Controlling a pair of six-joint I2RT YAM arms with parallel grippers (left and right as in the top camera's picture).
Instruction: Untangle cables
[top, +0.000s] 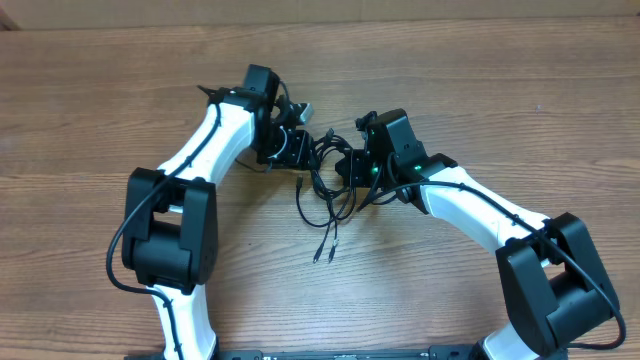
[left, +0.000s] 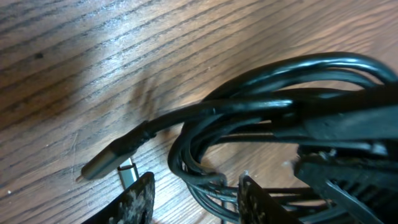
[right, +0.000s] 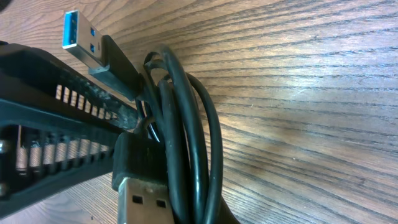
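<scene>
Black cables (right: 186, 124) (tangled) in right pincer (right: 135, 119)

Wooden table (top: 100, 80) with a knot of thin black cables (top: 325, 155) in the middle.
The brown wood has long lines running across it. The cables lie in loops, all mixed up together. Two loose ends (top: 330, 245) trail toward the near edge, side by side, each with a small plug at its tip, flat on the bare wood.
</scene>
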